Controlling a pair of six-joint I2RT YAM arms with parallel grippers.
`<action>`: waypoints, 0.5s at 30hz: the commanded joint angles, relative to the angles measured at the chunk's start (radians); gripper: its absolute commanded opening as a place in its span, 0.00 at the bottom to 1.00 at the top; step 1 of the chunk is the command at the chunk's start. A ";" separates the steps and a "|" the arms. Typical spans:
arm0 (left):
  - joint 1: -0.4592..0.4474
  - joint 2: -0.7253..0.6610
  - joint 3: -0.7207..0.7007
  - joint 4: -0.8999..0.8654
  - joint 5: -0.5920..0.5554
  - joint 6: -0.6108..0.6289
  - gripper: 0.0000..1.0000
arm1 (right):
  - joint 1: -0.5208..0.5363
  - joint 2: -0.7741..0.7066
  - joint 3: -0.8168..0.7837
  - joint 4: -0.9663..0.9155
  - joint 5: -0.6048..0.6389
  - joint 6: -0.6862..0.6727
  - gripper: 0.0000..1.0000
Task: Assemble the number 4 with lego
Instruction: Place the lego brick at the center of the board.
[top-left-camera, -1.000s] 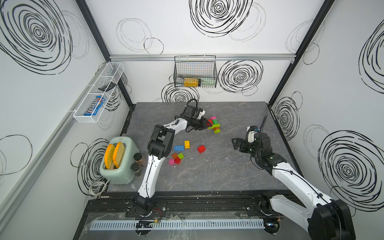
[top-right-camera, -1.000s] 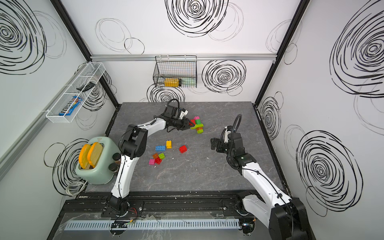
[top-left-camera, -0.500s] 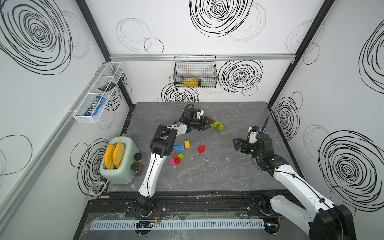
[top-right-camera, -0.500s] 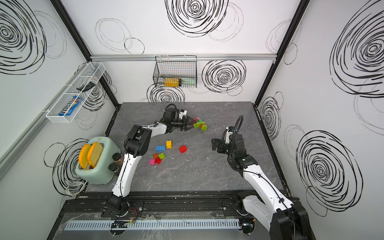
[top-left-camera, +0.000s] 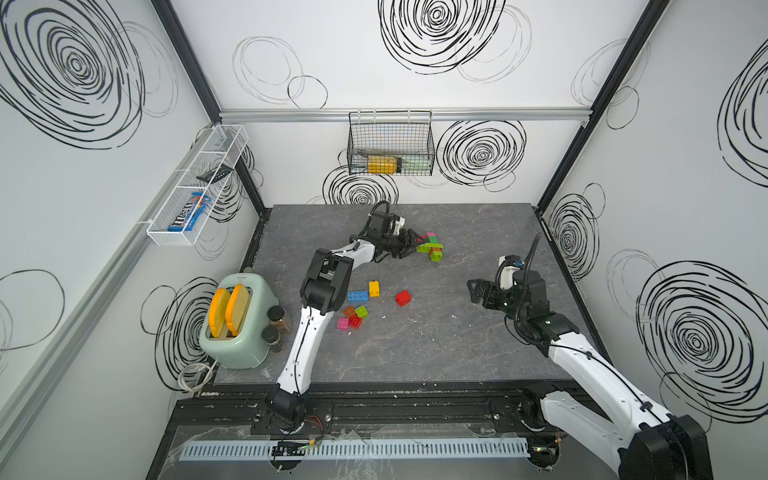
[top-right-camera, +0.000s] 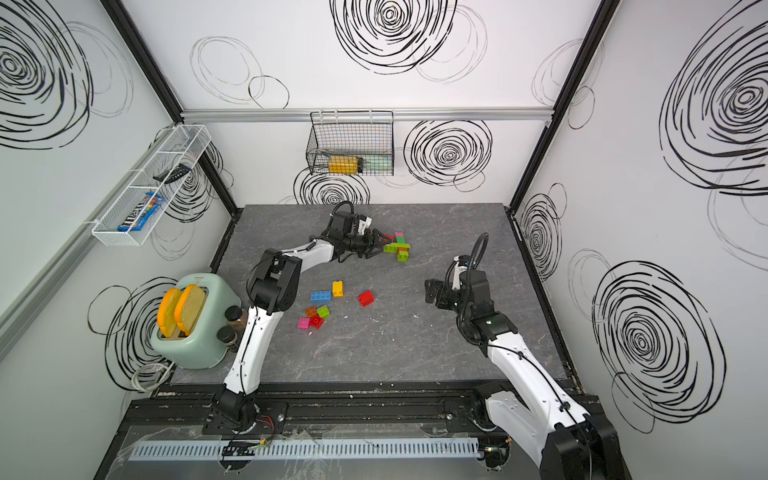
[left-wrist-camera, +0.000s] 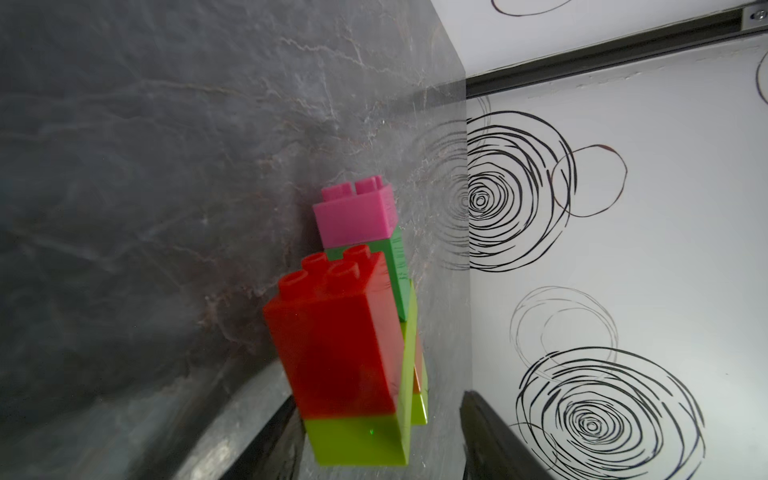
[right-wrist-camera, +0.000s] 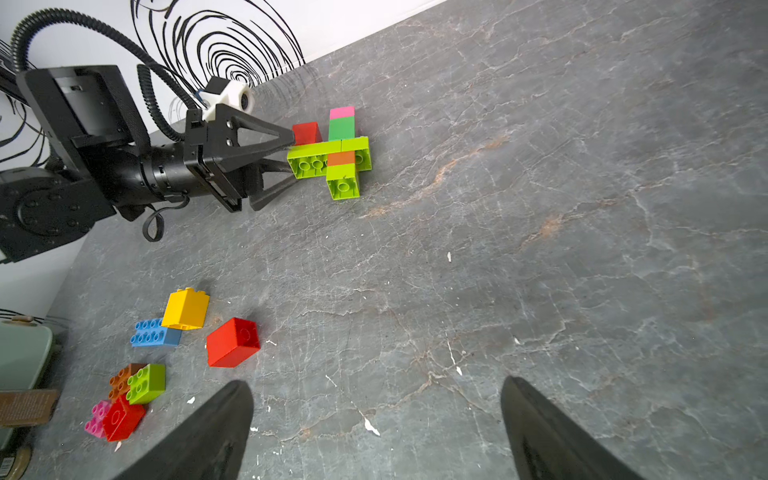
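Lime, green, pink, red lego (right-wrist-camera: 349, 145) joined flat.

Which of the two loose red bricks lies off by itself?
The red brick nearer the right gripper, touching no other brick. The other red brick presses against a pink brick.

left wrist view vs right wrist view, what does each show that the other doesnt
Only left wrist: the round studs atop the figure's red brick. Only right wrist: a loose yellow plastic brick, blue studded brick and red cube brick, plus the open right gripper. Both: the joined lego figure of pink, green, lime and red bricks on the grey marbled table, the open left gripper at its end.
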 joint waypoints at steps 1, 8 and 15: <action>-0.006 0.023 0.058 -0.081 -0.068 0.074 0.65 | -0.007 -0.018 -0.014 -0.008 0.010 -0.006 0.97; -0.023 0.070 0.156 -0.188 -0.132 0.130 0.65 | -0.011 -0.027 -0.020 -0.013 0.015 -0.009 0.97; -0.039 0.080 0.189 -0.216 -0.169 0.146 0.66 | -0.015 -0.033 -0.025 -0.014 0.016 -0.013 0.97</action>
